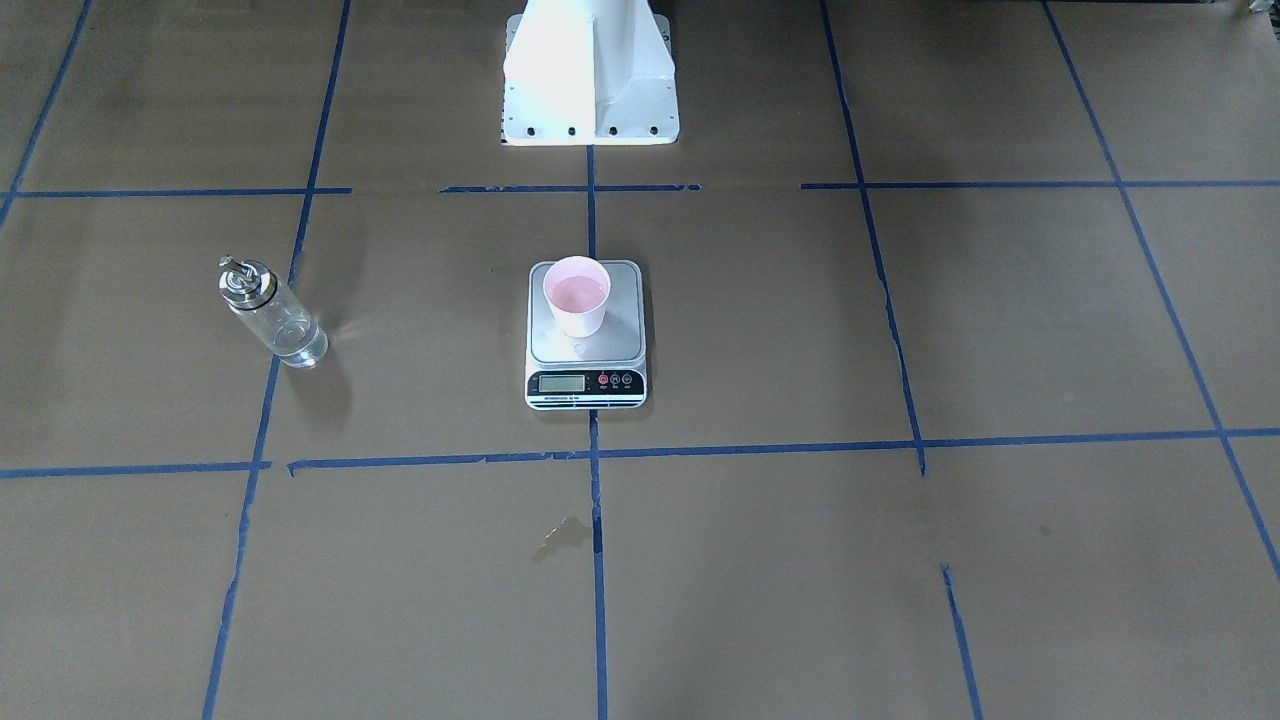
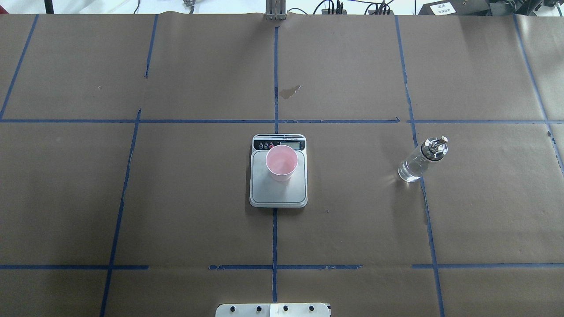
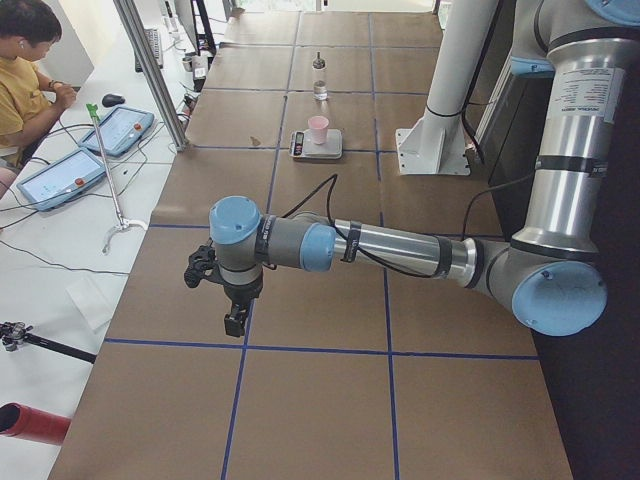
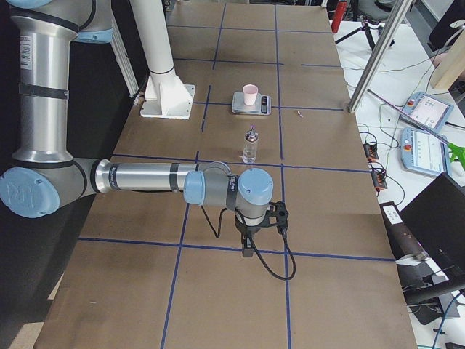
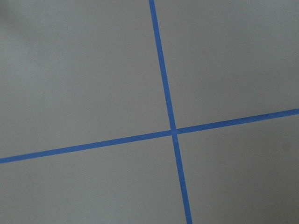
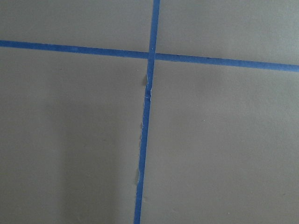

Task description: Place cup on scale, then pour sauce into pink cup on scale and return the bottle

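Nearest, my left gripper (image 3: 236,322) and right gripper (image 4: 248,251) hang low over the table (image 2: 352,220), both well apart from everything; spread or pressed together, I cannot tell. Farther off, the cup (image 2: 282,163) stands upright on the scale (image 2: 277,193). The bottle (image 2: 417,164), with clear sauce (image 2: 410,172) inside, stands upright alone toward my right.

I read nothing legible: scale (image 1: 615,345) display too small, label (image 4: 27,49) on right arm (image 4: 145,177) blurred.
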`<state>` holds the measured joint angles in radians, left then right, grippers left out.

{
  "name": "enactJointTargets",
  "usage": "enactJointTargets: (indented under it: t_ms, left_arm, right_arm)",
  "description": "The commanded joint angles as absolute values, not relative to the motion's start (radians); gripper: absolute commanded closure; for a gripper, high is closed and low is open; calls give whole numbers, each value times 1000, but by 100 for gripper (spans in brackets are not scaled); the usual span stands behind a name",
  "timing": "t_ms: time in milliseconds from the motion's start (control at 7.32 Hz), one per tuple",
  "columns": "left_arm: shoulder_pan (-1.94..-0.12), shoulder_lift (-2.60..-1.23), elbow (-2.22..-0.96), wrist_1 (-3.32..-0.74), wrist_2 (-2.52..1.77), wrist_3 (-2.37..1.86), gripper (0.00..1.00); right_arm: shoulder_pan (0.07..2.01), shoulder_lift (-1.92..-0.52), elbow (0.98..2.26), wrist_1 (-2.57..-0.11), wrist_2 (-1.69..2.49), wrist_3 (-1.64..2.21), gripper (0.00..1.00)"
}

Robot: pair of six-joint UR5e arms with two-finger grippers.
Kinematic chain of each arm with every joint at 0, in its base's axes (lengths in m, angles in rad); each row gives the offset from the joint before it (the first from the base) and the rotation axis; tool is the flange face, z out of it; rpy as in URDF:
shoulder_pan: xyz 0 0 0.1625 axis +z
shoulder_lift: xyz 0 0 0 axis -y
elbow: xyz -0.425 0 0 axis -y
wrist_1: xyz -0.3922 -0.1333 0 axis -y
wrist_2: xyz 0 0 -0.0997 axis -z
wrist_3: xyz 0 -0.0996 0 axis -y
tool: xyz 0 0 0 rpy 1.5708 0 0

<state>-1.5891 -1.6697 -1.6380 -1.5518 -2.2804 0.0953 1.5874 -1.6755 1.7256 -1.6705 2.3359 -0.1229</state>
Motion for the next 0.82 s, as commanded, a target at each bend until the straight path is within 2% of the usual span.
enactJointTargets:
  t_ms: [0, 273, 683]
  left_arm:
    - [-1614, -1667, -1641, -1549, -2281, 97, 0]
    - [-1614, -1615, -1640, -1560, -2283, 100, 0]
    - [-1612, -1615, -1620, -1560, -2281, 95, 0]
  right_arm:
    - [1586, -1675, 1726, -1671, 2336, -123, 0]
    - [1582, -1675, 1724, -1671, 2336, -123, 0]
    - [1575, -1675, 1723, -1671, 2335, -124, 0]
